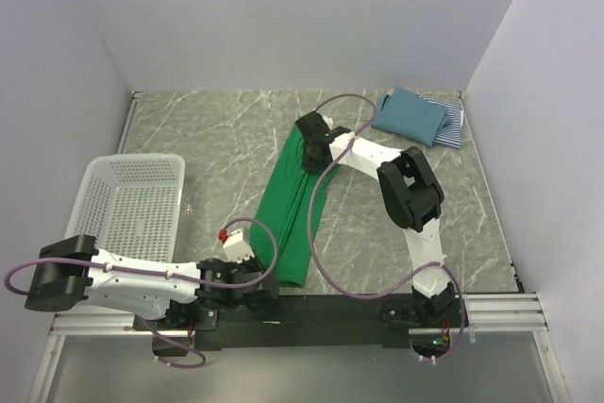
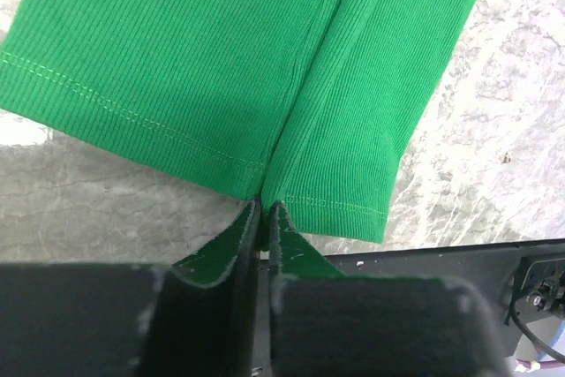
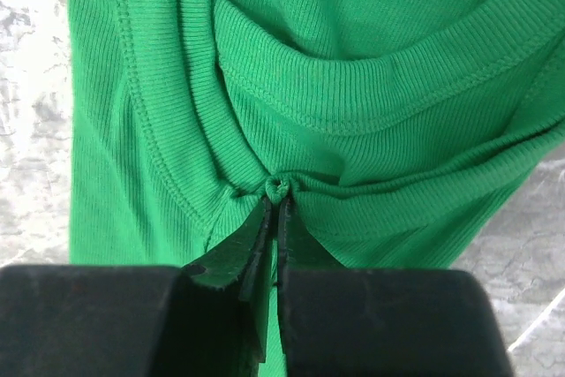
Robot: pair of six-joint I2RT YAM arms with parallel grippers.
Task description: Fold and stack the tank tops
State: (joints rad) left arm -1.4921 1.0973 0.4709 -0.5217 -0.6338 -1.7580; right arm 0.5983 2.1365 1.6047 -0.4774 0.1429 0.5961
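The bright green tank top (image 1: 295,209) lies as a long folded strip down the middle of the table. My left gripper (image 1: 268,282) is shut on its hem at the near end; in the left wrist view the fingertips (image 2: 263,209) pinch the stitched bottom edge of the green top (image 2: 221,59). My right gripper (image 1: 314,150) is shut on its far end; in the right wrist view the gripper (image 3: 277,199) pinches a bunch of the ribbed neckline of the green top (image 3: 353,68). The teal-blue top (image 1: 410,115) lies folded on the striped top (image 1: 453,125) at the far right.
A white mesh basket (image 1: 132,207) stands at the left, just beyond my left arm. White walls close in the table on the left, back and right. A black base rail (image 1: 311,309) runs along the near edge.
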